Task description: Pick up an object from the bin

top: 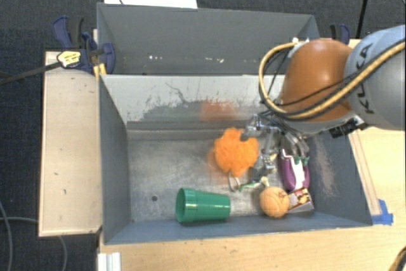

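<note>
Gripper [268, 158] sits low over the right-centre floor of the bin [158, 162]; we can't tell if it's spread or closed. Orange fluffy ball [233, 150] just left of it, purple packet [292, 173] just right, tan ball [274, 202] nearer front, green cup [202, 205] on its side further left.

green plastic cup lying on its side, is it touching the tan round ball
Apart. The camera view shows a strip of bare grey bin floor between the green plastic cup and the tan round ball.

grey metal bin [158, 162] | green cup [202, 206] lay on its side, lower centre | orange fluffy ball [233, 150] at centre | tan ball [274, 202] and purple packet [293, 173] at lower right
</note>
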Tool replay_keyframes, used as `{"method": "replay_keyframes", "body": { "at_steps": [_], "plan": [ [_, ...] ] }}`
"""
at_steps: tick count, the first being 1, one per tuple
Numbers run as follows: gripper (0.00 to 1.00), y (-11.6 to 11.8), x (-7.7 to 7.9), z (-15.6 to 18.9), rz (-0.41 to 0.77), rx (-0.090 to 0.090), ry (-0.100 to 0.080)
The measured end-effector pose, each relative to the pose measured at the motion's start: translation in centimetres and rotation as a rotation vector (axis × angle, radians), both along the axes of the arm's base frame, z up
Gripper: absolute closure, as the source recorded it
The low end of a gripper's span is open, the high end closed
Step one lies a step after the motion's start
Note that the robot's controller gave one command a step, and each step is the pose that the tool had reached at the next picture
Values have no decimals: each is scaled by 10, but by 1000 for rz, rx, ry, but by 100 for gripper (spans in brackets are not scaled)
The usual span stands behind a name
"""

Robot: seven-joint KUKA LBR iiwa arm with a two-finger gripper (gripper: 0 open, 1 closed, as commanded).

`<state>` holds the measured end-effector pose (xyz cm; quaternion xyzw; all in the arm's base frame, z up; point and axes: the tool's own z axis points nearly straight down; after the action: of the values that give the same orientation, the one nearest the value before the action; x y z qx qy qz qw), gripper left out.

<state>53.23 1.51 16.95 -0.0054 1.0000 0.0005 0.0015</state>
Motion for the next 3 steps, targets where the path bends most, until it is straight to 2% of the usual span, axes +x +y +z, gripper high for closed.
{"method": "replay_keyframes", "body": {
  "at_steps": [1,2,3],
  "plan": [
    [0,0,0,0,0,0,0],
    [0,-5,-3,-30,-42,1,-11],
    [100,-15,43,-84,102,-5,-30]
  ]
}}
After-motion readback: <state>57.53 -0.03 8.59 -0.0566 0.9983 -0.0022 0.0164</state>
